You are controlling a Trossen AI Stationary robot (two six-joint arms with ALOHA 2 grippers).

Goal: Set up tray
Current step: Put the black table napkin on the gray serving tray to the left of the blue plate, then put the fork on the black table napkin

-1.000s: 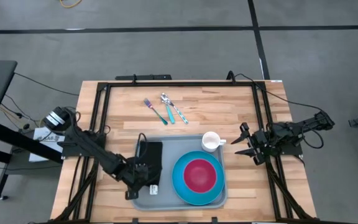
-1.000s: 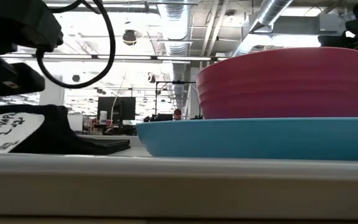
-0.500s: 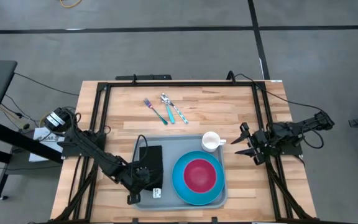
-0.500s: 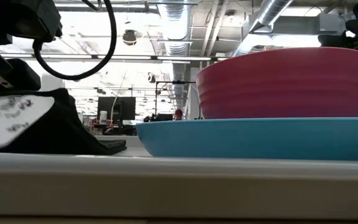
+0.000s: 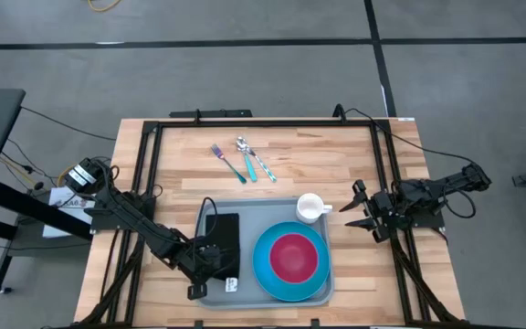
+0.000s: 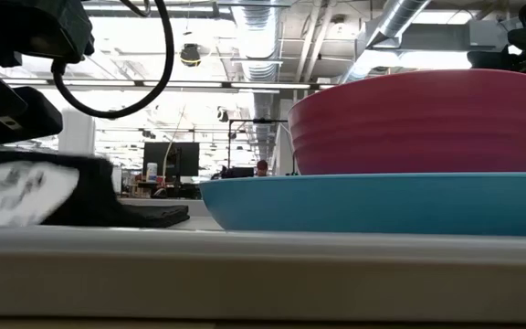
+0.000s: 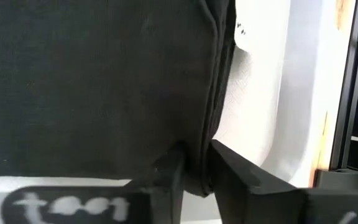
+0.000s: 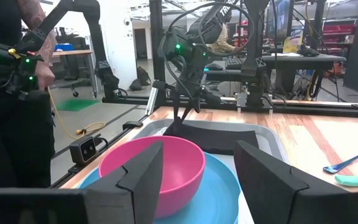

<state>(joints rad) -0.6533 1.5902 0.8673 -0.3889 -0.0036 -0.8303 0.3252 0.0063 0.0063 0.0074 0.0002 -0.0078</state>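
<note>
Grey-blue plastic, smooth and rounded at the corners with a raised rim, made up the tray (image 5: pixel 315 285), which lay on the near half of the pale wooden-slat worktop (image 5: pixel 290 160) in the high view; it held a round blue plate (image 5: pixel 265 265) with a magenta bowl (image 5: pixel 294 256) on it, a white cup (image 5: pixel 310 206) at its far right corner, and a black rectangular napkin (image 5: pixel 224 228) along its left side. The left gripper (image 5: pixel 210 271) sat at the napkin's near end, the right gripper (image 5: pixel 362 211) waited beside the tray's right edge with its jaws spread apart, and a fork (image 5: pixel 228 163) and two spoons (image 5: pixel 252 157) lay farther back. In the low view the tray's rim (image 6: pixel 263 274) filled the foreground as a pale band, hiding its floor; the ribbed bowl (image 6: pixel 418 123) and plate (image 6: pixel 373 203) rose behind it, and the napkin (image 6: pixel 80 190) showed blurred, with a white label. In the left wrist view the jaws stood narrowly parted astride the napkin's folded edge (image 7: pixel 211 99); whether they pinched it could not be told. The right wrist view showed its own jaws wide apart before the bowl (image 8: pixel 154 165), with the tray's wall (image 8: pixel 272 140) partly hidden.
</note>
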